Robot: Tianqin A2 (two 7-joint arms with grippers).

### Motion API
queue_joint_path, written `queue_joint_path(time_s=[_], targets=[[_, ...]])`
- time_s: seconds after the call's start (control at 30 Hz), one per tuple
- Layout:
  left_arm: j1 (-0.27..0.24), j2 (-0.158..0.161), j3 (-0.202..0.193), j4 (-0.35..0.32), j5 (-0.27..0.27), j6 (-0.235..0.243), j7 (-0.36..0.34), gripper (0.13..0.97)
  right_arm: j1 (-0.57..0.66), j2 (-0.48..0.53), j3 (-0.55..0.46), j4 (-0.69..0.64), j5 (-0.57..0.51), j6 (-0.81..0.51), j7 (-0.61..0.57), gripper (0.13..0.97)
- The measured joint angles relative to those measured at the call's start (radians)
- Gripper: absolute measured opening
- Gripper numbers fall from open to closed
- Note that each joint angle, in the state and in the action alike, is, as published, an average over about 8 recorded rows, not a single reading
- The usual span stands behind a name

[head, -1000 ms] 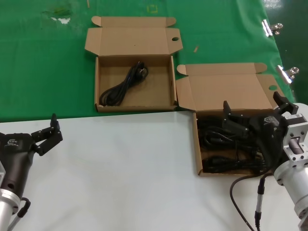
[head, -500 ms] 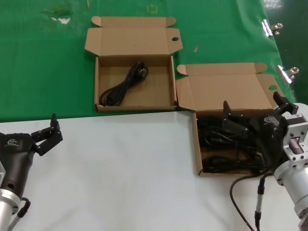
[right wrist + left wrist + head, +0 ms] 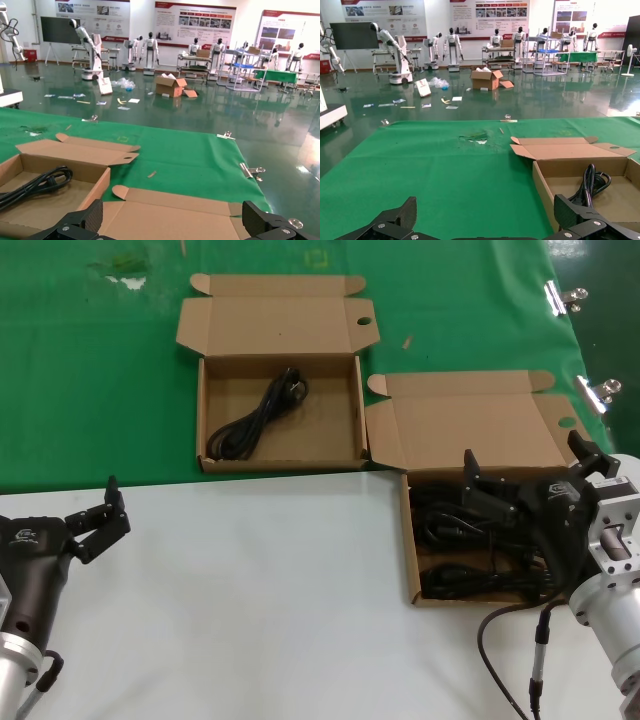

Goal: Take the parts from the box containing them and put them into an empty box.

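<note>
Two open cardboard boxes on the tabletop (image 3: 250, 580), with the right gripper (image 3: 500, 490) lowered over the fuller box.

The box at the right (image 3: 470, 430), its flap lid folded back, holds a tangle of black power cords (image 3: 460, 575); the right gripper sits directly above them with its jaws spread wide, and whether they touch a cord cannot be told. The other box (image 3: 280, 455), farther back on the green mat (image 3: 90, 390), holds a single folded cord (image 3: 258, 420) lying diagonally. The two boxes nearly touch at their corners. The left gripper (image 3: 95, 525) rests over the bare white tabletop, well apart from both boxes, jaws spread and holding nothing. Metal clips (image 3: 565, 298) lie at the mat's right edge.
</note>
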Motion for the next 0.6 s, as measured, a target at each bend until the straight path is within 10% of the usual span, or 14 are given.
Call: queue_joint_path(time_s=[0.6], targets=[[0.0,0.0,0.0,0.0,0.0,0.0,0.0,0.966,0.0,0.0,0.0,0.0,0.0,0.0,0.0,0.966]])
